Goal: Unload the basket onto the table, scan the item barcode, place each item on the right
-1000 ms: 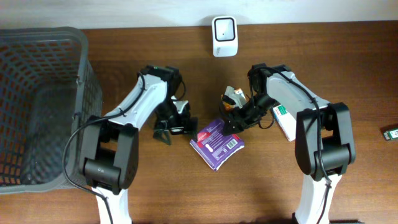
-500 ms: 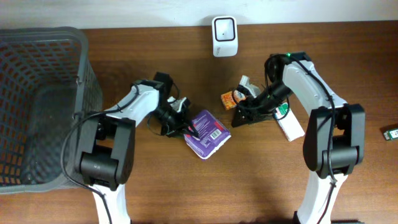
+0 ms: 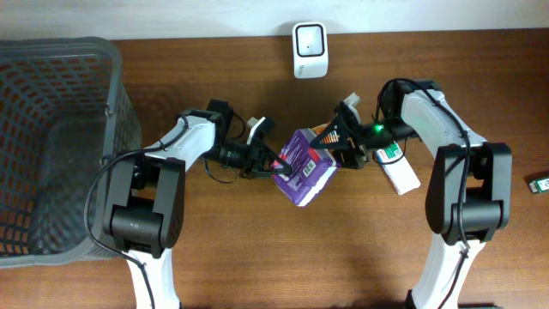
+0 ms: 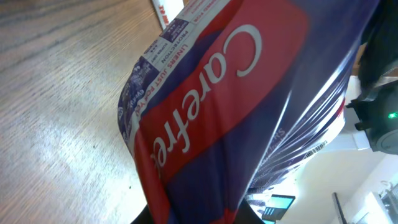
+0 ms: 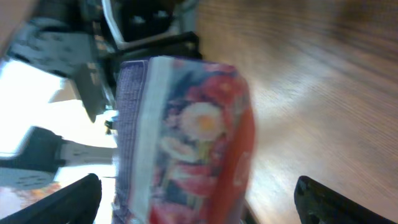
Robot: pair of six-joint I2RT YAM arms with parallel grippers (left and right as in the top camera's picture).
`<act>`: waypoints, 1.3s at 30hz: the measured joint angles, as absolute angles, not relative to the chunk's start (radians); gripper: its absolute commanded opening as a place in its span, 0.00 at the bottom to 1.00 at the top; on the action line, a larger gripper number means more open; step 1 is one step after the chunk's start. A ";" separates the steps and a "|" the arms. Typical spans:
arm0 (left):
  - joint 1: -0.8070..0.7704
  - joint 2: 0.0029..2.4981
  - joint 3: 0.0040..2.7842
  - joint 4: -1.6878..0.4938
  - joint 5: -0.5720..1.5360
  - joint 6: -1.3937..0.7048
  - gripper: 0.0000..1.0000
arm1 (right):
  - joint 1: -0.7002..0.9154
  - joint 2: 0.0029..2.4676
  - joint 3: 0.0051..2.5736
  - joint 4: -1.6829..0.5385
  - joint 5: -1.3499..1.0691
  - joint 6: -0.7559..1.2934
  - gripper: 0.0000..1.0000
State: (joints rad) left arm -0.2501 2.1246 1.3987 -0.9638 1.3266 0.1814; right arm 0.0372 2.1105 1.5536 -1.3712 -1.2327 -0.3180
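Left arm reaches low toward mid-table, left gripper (image 3: pixel 273 163) clamped on the left edge of the purple Carefree pack (image 3: pixel 304 163). The pack sits tilted, in front of the scanner (image 3: pixel 309 50) and apart from it. Right arm is bent inward, right gripper (image 3: pixel 340 142) spread wide just beside the pack's right side, holding nothing.

the basket (image 3: pixel 60 146) takes up the left of the surface (image 3: pixel 257 249). the scanner (image 3: pixel 309 50) stands at the far edge, centre. nearer, mid-surface, the package (image 3: pixel 307 163) sits between the left end effector (image 3: pixel 274 165) on its left and the right end effector (image 3: pixel 341 144) on its right. a box (image 3: pixel 401 176) lies just right of these, and a small item (image 3: pixel 539 182) lies at the right edge.
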 measured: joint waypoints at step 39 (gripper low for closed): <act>-0.249 2.127 1.866 -1.340 0.302 -0.110 0.99 | 0.295 2.111 1.893 -1.570 -0.038 0.311 0.99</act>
